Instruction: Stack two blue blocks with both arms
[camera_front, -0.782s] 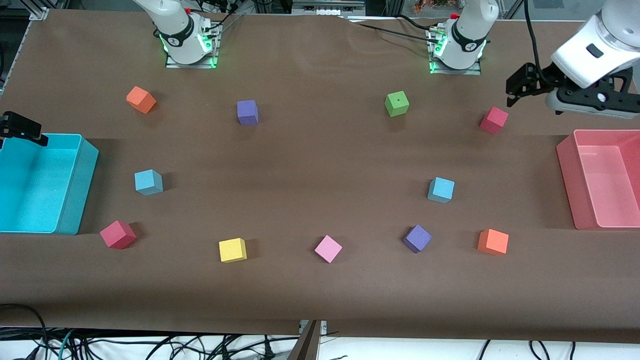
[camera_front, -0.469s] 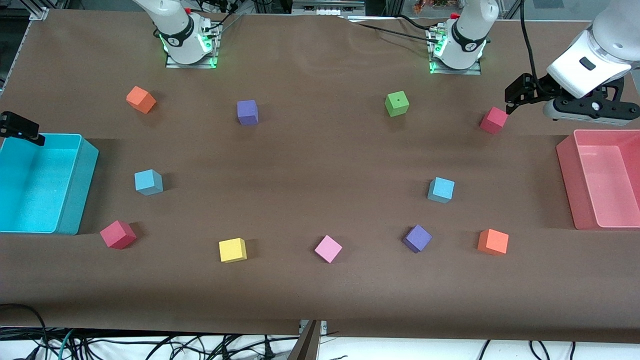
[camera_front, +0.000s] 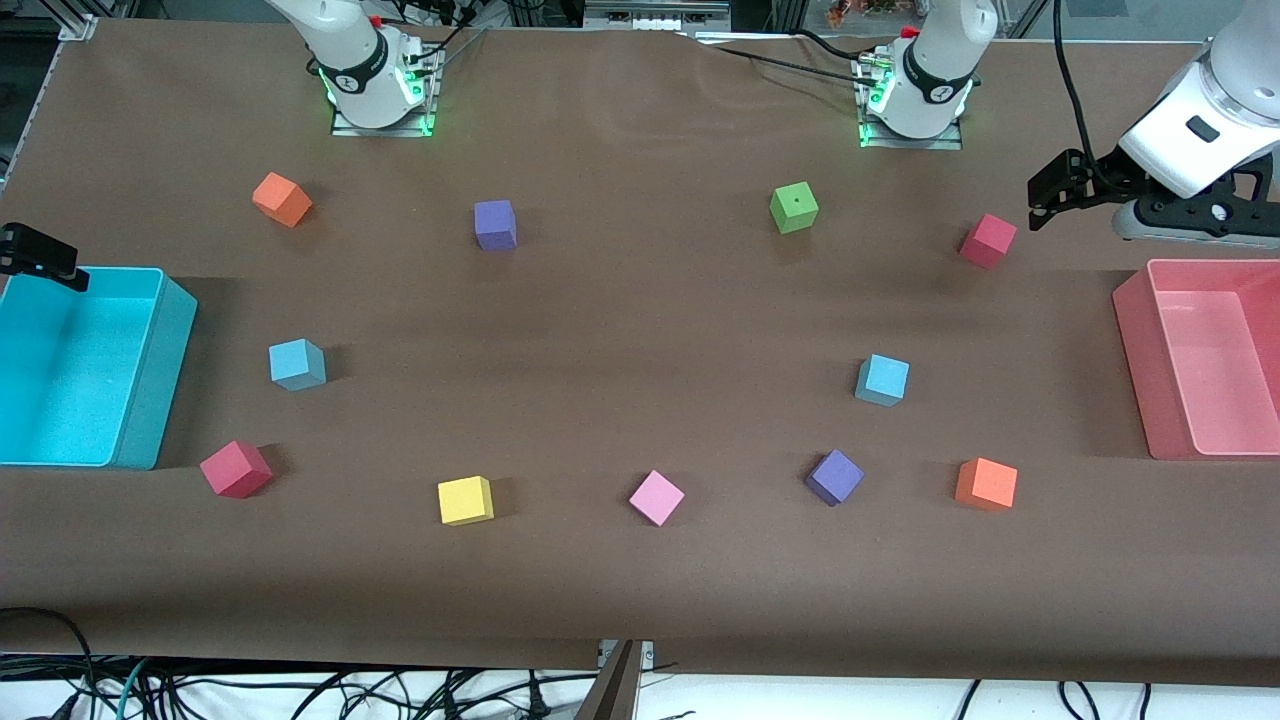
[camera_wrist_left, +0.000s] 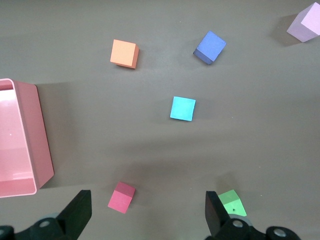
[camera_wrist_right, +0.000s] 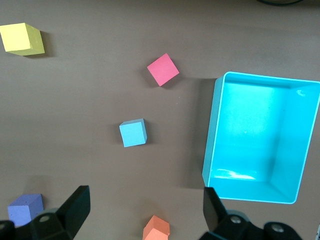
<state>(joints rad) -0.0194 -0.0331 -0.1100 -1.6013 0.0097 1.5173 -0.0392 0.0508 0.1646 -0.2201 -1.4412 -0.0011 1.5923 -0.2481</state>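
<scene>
Now both grippers hang high with fingers spread: left gripper (camera_wrist_left: 145, 215) should descend squarely over its sky-blue block (camera_front: 882, 380), right gripper (camera_wrist_right: 142, 212) over the other sky-blue block (camera_front: 297, 364).

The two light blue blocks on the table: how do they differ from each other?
The blue block near the turquoise bin lies toward the right arm's end of the table; the blue block near the pink bin lies toward the left arm's end. The first has a red block nearest to it, the second a purple block. They are turned at slightly different angles. Both are the same size and colour, and no tool touches either.
</scene>
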